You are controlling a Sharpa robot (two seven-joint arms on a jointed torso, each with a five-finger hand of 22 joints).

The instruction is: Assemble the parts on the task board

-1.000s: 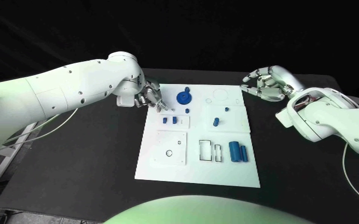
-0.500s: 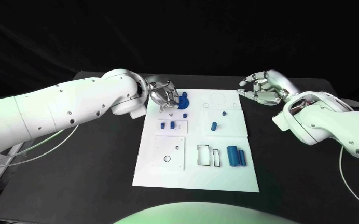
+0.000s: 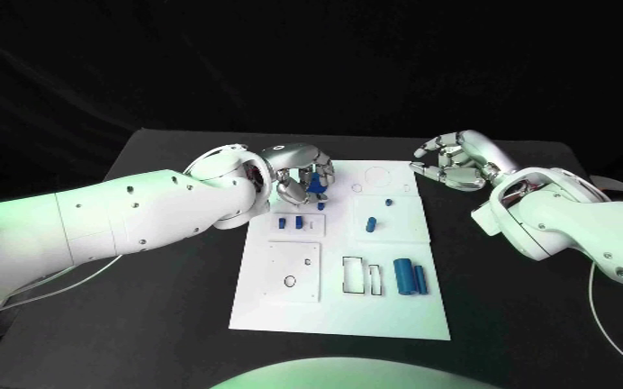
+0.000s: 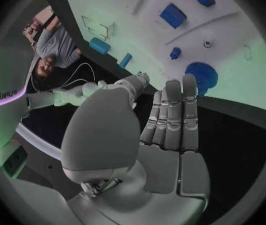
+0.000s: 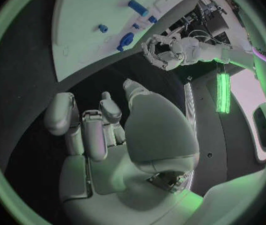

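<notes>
The white task board [image 3: 340, 303] lies in the middle of the black table. My left hand [image 3: 302, 171] hovers over its far left corner, right above the blue gear [image 3: 317, 187], which it partly hides. In the left wrist view the left hand [image 4: 165, 135] has its fingers stretched out side by side with nothing in them, and the gear [image 4: 202, 75] lies just past the fingertips [image 4: 189, 82]. My right hand [image 3: 452, 162] stays off the board's far right corner with its fingers curled in; nothing lies in the right hand [image 5: 102, 130].
Two small blue blocks [image 3: 291, 221] sit below the gear. A blue peg [image 3: 372, 223] and a smaller one [image 3: 390, 200] stand mid-board. Two blue cylinders [image 3: 410, 275] lie near the right edge beside outlined slots [image 3: 361, 274]. A square plate [image 3: 293, 272] lies at the near left.
My left hand has moved right from the board's left edge to above the gear. The right hand has hardly moved. The camera has shifted a little.
</notes>
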